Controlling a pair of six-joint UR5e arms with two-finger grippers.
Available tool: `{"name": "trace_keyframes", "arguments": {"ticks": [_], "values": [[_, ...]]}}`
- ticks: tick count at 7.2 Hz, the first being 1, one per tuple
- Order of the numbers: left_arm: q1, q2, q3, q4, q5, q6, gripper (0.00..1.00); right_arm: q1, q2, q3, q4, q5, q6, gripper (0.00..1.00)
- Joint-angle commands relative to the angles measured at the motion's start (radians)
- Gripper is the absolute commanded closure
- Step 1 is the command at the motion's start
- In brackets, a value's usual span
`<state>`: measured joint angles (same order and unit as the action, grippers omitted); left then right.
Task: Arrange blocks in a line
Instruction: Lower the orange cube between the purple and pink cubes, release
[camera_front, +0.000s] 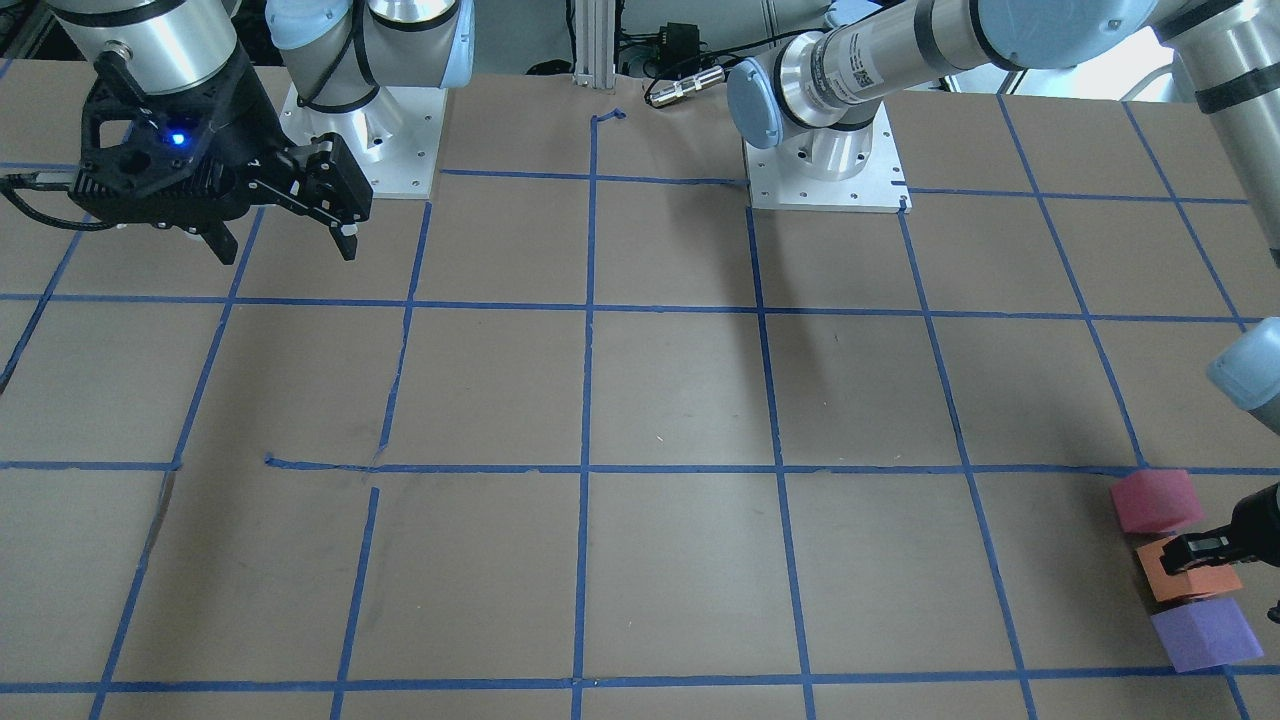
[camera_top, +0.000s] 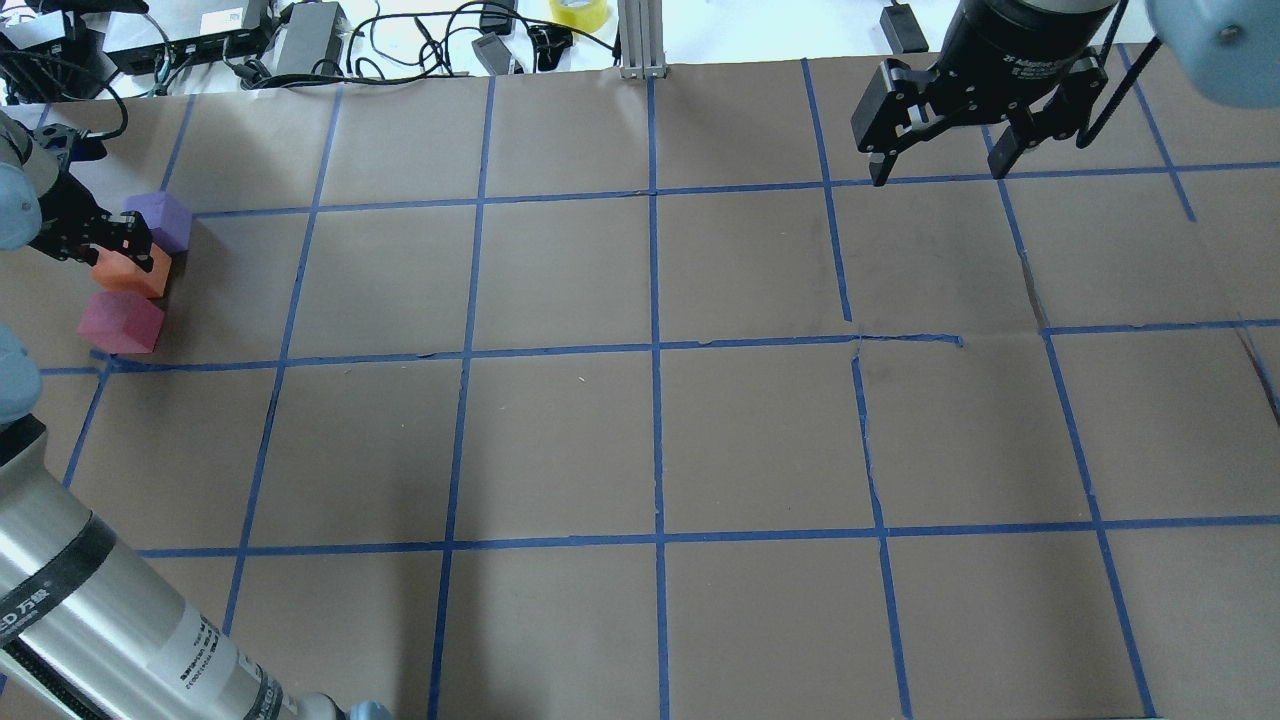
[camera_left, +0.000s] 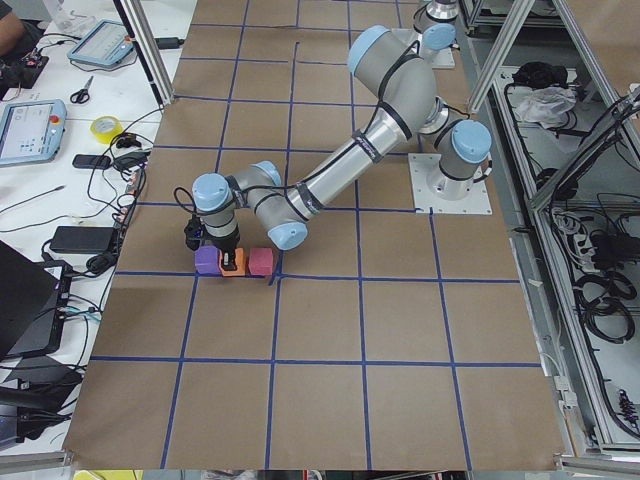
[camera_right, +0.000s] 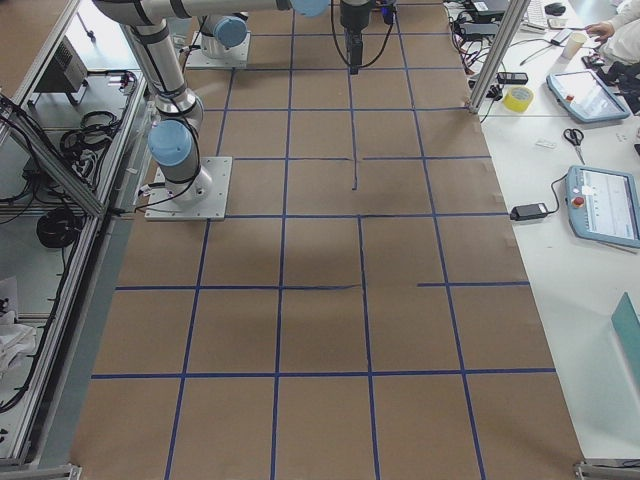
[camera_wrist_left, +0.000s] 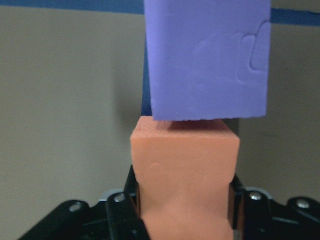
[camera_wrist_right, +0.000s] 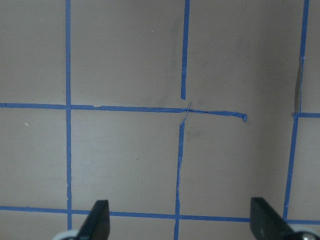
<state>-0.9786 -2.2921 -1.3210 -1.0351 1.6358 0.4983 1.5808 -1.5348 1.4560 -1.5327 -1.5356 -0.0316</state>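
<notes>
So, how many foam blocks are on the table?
3, in a row at the robot's left: purple block farthest, orange block in the left claw, red-pink block nearest. None looks hidden.

Left arm is stretching out low, left gripper (camera_top: 128, 243) pointing down, fingers pinching the orange block (camera_top: 130, 277). Right gripper (camera_top: 938, 170) is hanging raised, jaws spread wide.
</notes>
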Motion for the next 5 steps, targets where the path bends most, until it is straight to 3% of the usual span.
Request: {"name": "trace_keyframes", "arguments": {"ticks": [1, 5], "values": [[0.001, -0.003, 0.000, 0.001, -0.007, -0.001, 1.00, -0.001, -0.001, 0.000, 0.002, 0.000, 0.001, 0.00], [0.001, -0.004, -0.010, -0.003, -0.034, -0.004, 1.00, -0.001, -0.002, 0.000, 0.002, 0.000, -0.001, 0.00]]}}
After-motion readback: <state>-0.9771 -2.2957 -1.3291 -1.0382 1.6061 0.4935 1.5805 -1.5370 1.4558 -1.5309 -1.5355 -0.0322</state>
